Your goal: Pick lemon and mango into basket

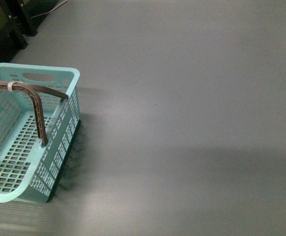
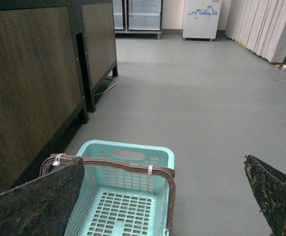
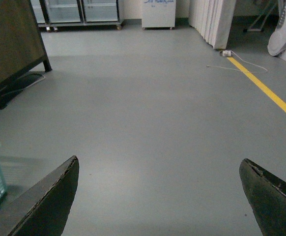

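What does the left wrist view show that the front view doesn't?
Only the left wrist view: the left gripper, its fingers wide apart; wood-panelled cabinets; and, at the far end, glass-door fridges, a white unit and curtains. Only the front view: the outer side wall of the basket down to the floor, and its near corner. Both: the basket, its handle with a white tie, the grey floor, and no fruit in sight.

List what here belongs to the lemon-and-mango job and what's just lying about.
Job: basket; left gripper, right gripper, both open. No lemon or mango in view.
Lying about: wooden cabinet, glass-door fridges, curtain, yellow floor line, cable.
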